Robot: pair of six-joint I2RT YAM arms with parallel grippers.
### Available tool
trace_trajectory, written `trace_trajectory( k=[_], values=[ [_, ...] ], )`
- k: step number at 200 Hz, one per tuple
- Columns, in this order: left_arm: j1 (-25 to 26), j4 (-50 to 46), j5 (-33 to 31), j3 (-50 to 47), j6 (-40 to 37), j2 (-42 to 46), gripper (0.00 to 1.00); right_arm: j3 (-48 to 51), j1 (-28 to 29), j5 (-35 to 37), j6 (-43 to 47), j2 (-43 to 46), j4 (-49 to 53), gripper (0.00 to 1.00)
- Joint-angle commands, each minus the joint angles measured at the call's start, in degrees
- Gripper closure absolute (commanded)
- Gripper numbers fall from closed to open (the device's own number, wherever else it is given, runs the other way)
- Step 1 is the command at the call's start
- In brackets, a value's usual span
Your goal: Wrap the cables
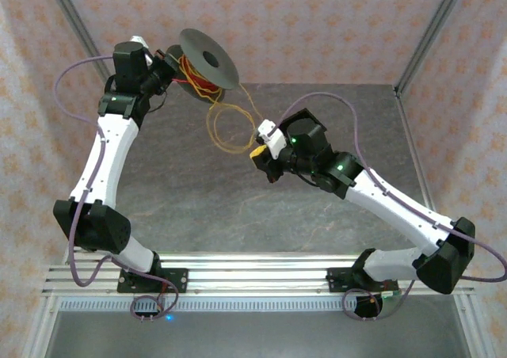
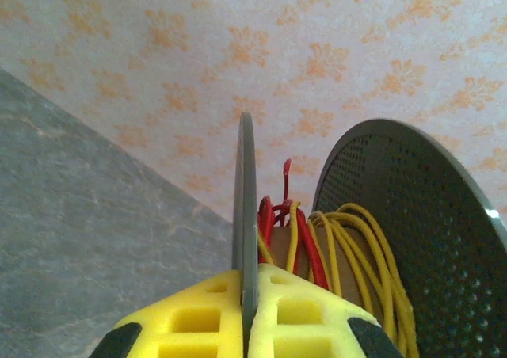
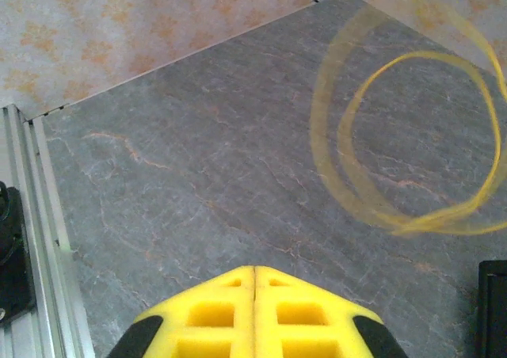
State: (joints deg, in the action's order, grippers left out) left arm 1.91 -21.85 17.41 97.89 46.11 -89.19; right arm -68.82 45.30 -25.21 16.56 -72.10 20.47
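My left gripper [image 1: 170, 66] [image 2: 247, 283] is shut on the thin grey flange [image 2: 244, 215] of a spool [image 1: 207, 59], held in the air above the table's far left. Yellow and red cables [image 2: 356, 247] are wound loosely round the spool's brown core, between that flange and a second, perforated one [image 2: 420, 215]. Loose yellow loops of cable [image 1: 230, 128] hang from the spool toward my right gripper [image 1: 258, 154]. In the right wrist view the loops [image 3: 412, 136] look blurred over the table. The right gripper [image 3: 254, 271] is shut, and no cable shows between its pads.
The grey stone table [image 1: 198, 192] lies under both arms. Aluminium frame posts [image 1: 428, 33] stand at the back corners, and a rail [image 1: 253, 275] runs along the near edge. The same rail [image 3: 32, 215] shows at the left of the right wrist view.
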Motion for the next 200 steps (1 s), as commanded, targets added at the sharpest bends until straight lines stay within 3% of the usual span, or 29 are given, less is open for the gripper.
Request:
trace_trajectory(
  k=[1,17,41,58,82,98,114,130,155,168,200],
  values=[
    [1.75,1.34,-5.21,6.11,-7.11,1.66,1.00,-4.15,0.62,1.73,2.06,1.28,2.19,1.00],
    [2.76,-1.78,-8.04,6.55,-10.48,1.34,1.00,-5.97,1.36,3.07,2.67,0.80,3.35,1.00],
    [2.78,-0.42,-6.84,4.12,-10.10,2.97,1.00,-5.77,0.94,9.00,-0.32,-0.05,2.88,1.00],
    [2.88,-0.73,-5.81,4.20,-9.81,4.29,1.00,-3.89,-1.03,8.63,-5.51,-0.09,-0.17,0.65],
    [2.90,-3.37,-4.25,6.34,-10.31,5.57,1.00,-1.93,-4.33,7.62,-14.69,0.35,-3.63,0.32],
    [2.80,-6.83,-2.17,9.64,-11.13,5.54,1.00,-1.32,-6.54,7.08,-19.39,0.71,-4.50,0.22],
    [2.81,-10.65,0.83,13.21,-11.89,5.21,1.00,-2.11,-7.22,14.39,-27.20,0.79,-2.86,0.08],
    [2.87,-13.67,3.92,16.09,-12.30,5.08,1.00,-5.01,-7.49,26.55,-37.72,0.42,3.05,0.00],
    [2.83,-16.67,8.54,18.93,-12.21,5.65,1.00,-5.23,-9.21,26.93,-34.85,1.20,4.51,0.00],
    [2.91,-17.54,10.27,19.68,-11.74,6.24,1.00,-3.94,-11.43,23.96,-34.01,1.78,2.82,0.00],
    [2.88,-19.24,15.55,21.96,-10.63,7.05,1.00,-5.35,-20.81,8.01,-33.06,0.18,3.12,0.00]
  ],
)
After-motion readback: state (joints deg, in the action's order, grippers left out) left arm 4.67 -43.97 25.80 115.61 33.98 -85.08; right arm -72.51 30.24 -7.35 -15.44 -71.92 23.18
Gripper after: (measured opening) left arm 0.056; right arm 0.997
